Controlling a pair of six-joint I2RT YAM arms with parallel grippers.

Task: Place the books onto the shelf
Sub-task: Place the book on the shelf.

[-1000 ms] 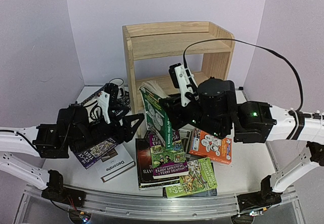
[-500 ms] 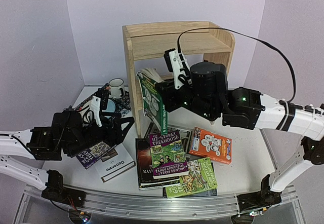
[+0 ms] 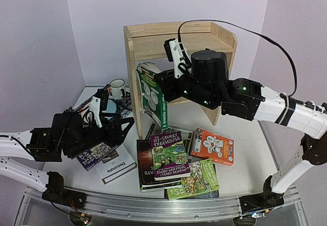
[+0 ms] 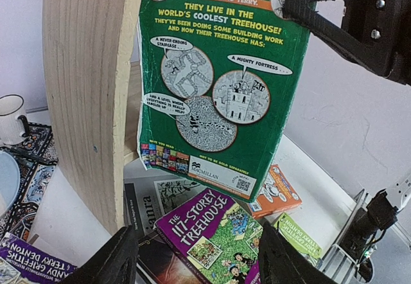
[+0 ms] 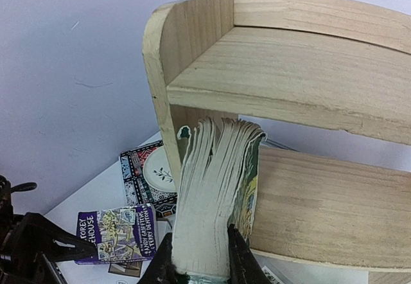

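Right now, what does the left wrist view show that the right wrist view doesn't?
Only left wrist: the green book's printed back cover, a mug and an orange book lying flat. Only right wrist: that book's fanned page edges pinched in the right gripper, and the shelf's two boards. Both: the green book held up beside the shelf's side panel.

High view facing shelf [image 3: 168, 31], left wrist near green book [image 4: 218, 91], right wrist at its pages, all 3 share both
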